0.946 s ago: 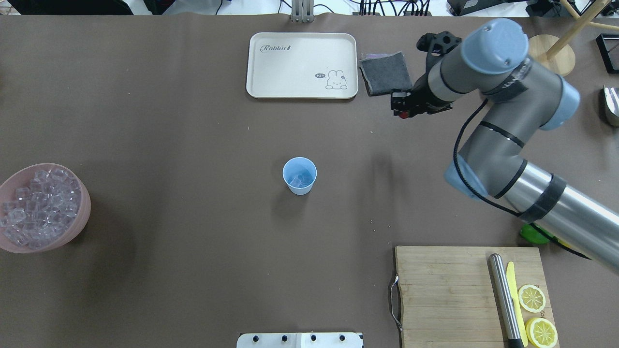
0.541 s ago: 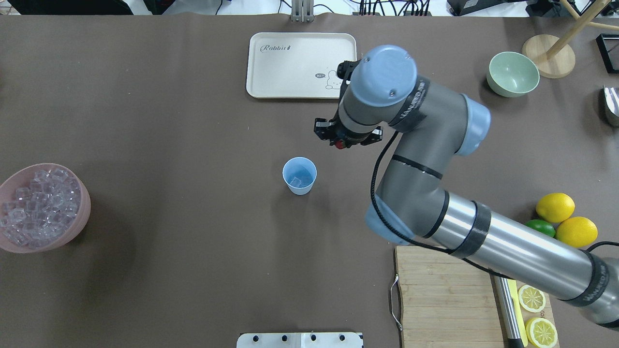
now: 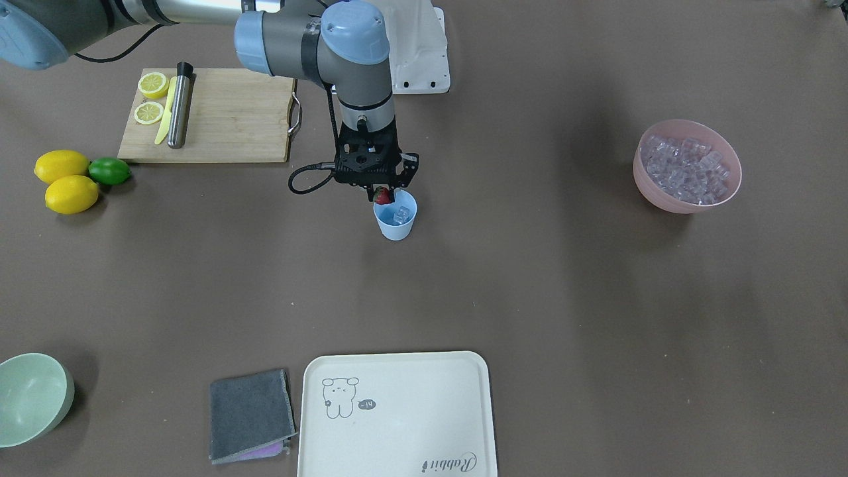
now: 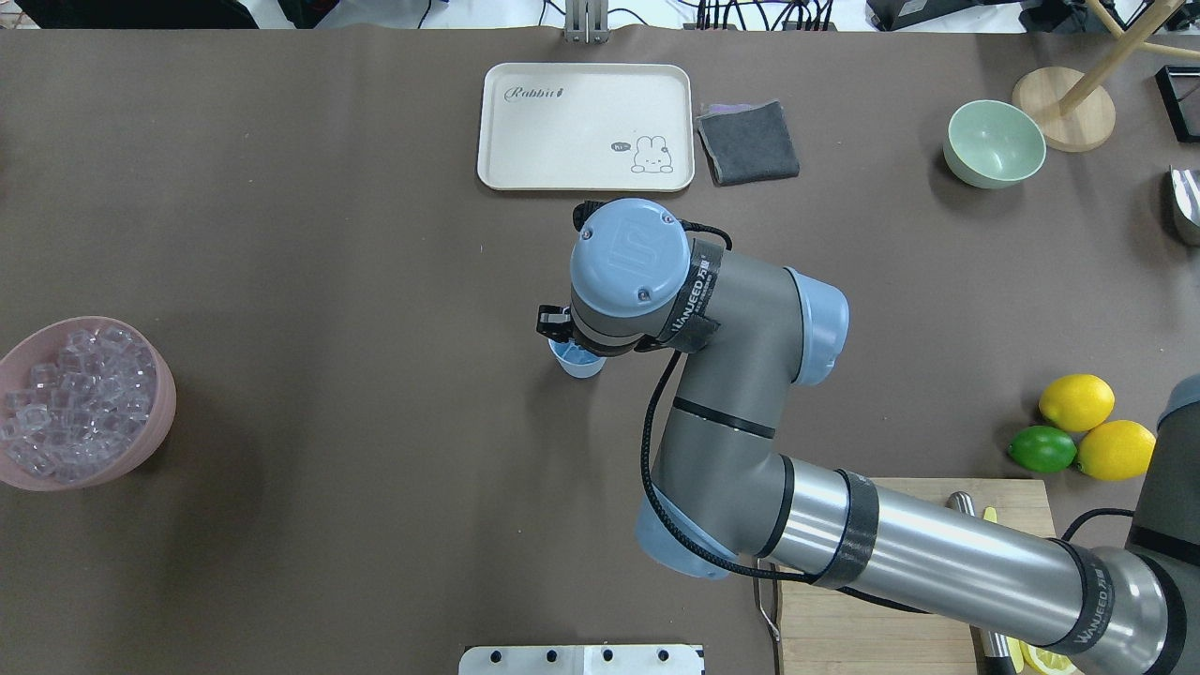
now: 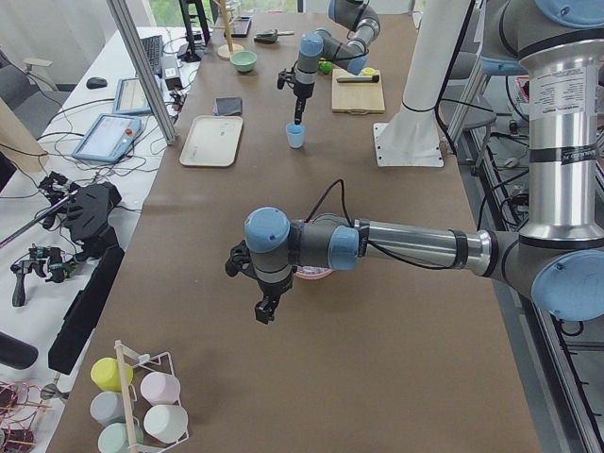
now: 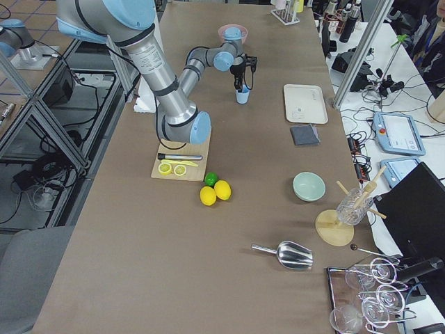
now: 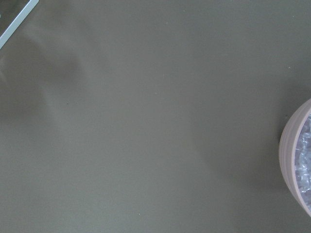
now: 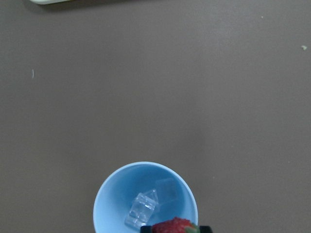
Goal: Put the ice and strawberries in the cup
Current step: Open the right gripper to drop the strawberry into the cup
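Out on the open middle of the table (image 3: 530, 298), well away from every edge, the right gripper (image 3: 383, 196) hangs straight down over the cup (image 3: 395, 226), its two fingers closed on the strawberry (image 8: 172, 226). From where I stand, the berry sits above the rim on the robot's side rather than over the centre, and two pieces of ice (image 8: 146, 208) lie at the bottom of the cup. I'd say the drop is the step in hand. To do it well, the gripper should slide a touch toward the middle of the opening first. It should then go low and open without brushing the rim, since a light plastic cup would tip easily. The left gripper (image 5: 265, 310) hangs by the bowl (image 3: 686, 199) of ice near the table's left end. Whether it is open I cannot tell.
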Tool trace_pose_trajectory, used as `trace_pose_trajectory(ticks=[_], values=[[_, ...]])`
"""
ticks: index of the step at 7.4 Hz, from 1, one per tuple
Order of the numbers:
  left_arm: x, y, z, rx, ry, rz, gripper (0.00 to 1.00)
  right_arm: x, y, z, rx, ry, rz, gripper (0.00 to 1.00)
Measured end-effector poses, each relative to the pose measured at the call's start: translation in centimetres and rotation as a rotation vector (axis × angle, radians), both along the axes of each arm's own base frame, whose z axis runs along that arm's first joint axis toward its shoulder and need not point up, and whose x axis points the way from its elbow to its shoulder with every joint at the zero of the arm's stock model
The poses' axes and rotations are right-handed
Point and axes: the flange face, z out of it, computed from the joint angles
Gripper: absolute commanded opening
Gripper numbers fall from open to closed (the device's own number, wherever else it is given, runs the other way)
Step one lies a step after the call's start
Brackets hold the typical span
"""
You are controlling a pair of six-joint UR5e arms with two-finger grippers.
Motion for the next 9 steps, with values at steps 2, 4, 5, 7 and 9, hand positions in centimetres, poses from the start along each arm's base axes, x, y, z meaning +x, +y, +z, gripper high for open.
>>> trace_pose_trajectory(ticks=[2,4,5,7,9], values=[[0.0,0.7,0.6,0.004,0.000,0.000,0.98,-0.7,0.8,-0.3,-0.013,-0.005,0.005,0.71],[-0.1,1.1,0.9,0.011,0.001,0.000,0.98,-0.8,0.7,-1.0,-0.017,-0.018,0.017,0.97],[-0.1,1.2,1.1,0.010,0.000,0.000,0.98,-0.7,0.6,-1.2,-0.015,-0.021,0.020,0.98],[-0.1,1.2,1.5,0.004,0.000,0.000,0.98,0.0,-0.4,-1.4,-0.009,-0.023,0.028,0.99],[0.0,1.3,1.7,-0.003,-0.001,0.001,0.98,2.2,-2.8,-1.5,-0.056,-0.046,0.016,0.99]])
